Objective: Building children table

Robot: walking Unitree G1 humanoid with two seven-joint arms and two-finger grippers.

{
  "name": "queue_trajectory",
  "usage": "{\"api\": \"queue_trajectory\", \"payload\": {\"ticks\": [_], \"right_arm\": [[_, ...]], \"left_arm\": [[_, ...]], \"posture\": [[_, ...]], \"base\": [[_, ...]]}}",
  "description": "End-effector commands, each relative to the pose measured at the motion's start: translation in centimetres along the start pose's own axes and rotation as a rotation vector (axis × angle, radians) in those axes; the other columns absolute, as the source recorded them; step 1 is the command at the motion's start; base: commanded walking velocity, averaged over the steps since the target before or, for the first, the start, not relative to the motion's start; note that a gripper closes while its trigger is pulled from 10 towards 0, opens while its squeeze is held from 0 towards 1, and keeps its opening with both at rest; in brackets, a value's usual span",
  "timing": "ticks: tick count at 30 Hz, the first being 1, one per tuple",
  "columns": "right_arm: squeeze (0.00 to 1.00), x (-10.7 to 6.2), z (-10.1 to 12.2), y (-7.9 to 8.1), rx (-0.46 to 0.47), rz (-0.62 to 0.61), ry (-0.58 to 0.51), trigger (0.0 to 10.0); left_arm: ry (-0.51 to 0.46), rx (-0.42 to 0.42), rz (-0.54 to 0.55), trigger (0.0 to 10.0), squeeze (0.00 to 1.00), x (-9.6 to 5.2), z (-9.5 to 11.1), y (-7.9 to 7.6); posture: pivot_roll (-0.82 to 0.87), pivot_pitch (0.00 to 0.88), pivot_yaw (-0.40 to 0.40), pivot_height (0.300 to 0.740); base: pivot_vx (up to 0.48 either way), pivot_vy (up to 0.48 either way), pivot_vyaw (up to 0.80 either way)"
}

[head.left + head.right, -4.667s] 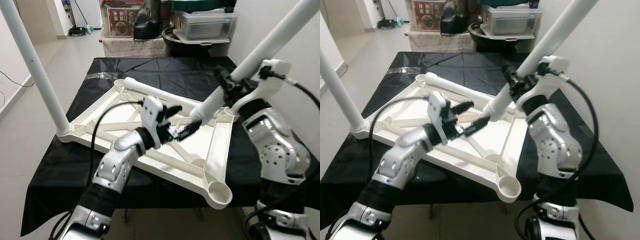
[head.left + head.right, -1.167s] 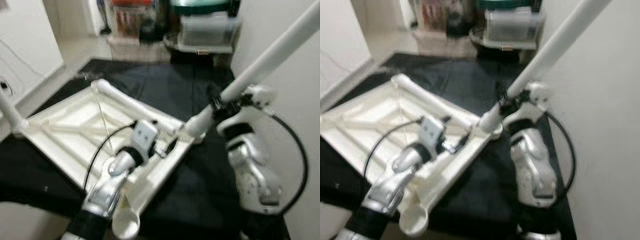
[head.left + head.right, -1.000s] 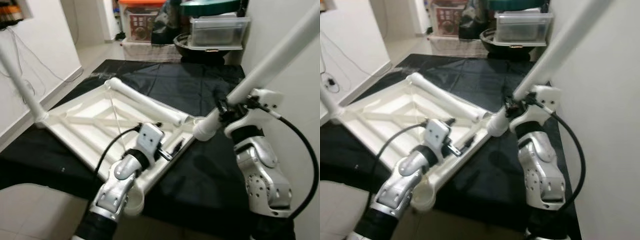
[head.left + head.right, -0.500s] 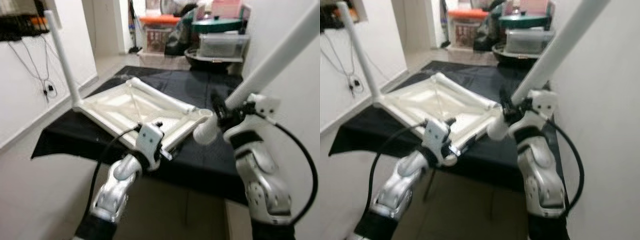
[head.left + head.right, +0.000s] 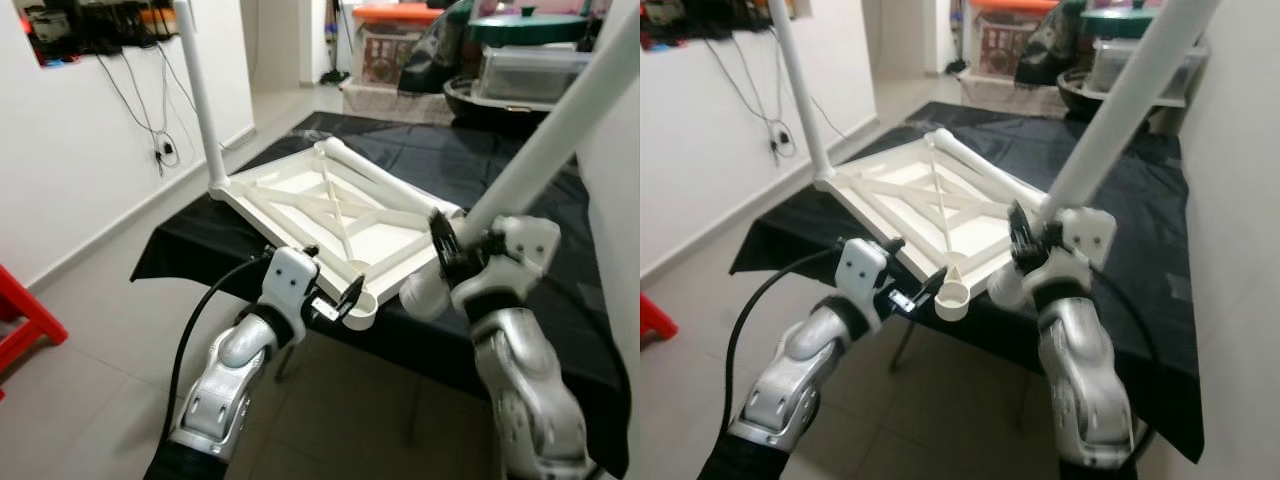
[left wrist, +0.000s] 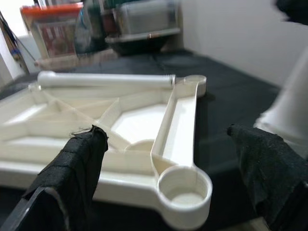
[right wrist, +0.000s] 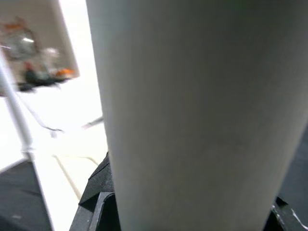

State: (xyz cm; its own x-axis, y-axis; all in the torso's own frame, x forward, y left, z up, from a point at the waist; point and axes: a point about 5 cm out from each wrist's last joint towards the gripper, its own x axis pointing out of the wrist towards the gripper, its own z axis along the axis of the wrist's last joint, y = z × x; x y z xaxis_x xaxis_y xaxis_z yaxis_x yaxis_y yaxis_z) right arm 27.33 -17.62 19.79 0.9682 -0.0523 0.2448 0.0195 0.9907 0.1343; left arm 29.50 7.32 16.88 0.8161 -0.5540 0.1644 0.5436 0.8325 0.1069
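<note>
The left hand (image 5: 345, 297) is hovering with fingers spread just before the frame's near corner socket (image 6: 185, 188), with open air between them. One upright leg (image 5: 200, 95) is rising at the frame's far left corner and another leg (image 6: 103, 79) is lying along its far edge. Open floor (image 5: 90, 340) is lying clear to the left of the surface (image 5: 195, 245), while the white wall (image 5: 80, 150) is closing in beyond it.

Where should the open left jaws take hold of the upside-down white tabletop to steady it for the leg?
Probably the straight side rail just behind the round corner socket, coming from the near table edge where the left gripper faces it. The rail is a thin upright wall, easier to pinch than the wide socket, which must stay free for the white leg in the right gripper.
</note>
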Motion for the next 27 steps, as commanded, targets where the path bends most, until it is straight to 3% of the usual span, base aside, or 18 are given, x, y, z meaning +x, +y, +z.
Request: {"api": "queue_trajectory", "payload": {"ticks": [1, 10, 27], "right_arm": [[0.0, -0.1, 1.3, 0.2, -0.001, -0.011, -0.075, 10.0], [0.0, -0.2, 1.7, -0.2, -0.001, -0.055, -0.096, 10.0], [0.0, 0.1, 2.4, 0.2, -0.033, -0.065, -0.123, 10.0]], "left_arm": [[-0.008, -0.008, 0.006, 10.0, 0.0, -0.1, 0.3, 0.1], [-0.007, -0.017, 0.008, 10.0, 0.0, 0.3, 0.4, -0.1], [-0.017, 0.0, 0.045, 10.0, 0.0, 0.3, 1.0, 0.2]], "posture": [[0.06, 0.0, -0.044, 0.74], [0.05, 0.0, -0.037, 0.74], [0.06, 0.0, -0.04, 0.74]], "base": [[0.0, 0.48, 0.0], [0.0, 0.445, -0.54], [0.0, 0.0, 0.0]]}}
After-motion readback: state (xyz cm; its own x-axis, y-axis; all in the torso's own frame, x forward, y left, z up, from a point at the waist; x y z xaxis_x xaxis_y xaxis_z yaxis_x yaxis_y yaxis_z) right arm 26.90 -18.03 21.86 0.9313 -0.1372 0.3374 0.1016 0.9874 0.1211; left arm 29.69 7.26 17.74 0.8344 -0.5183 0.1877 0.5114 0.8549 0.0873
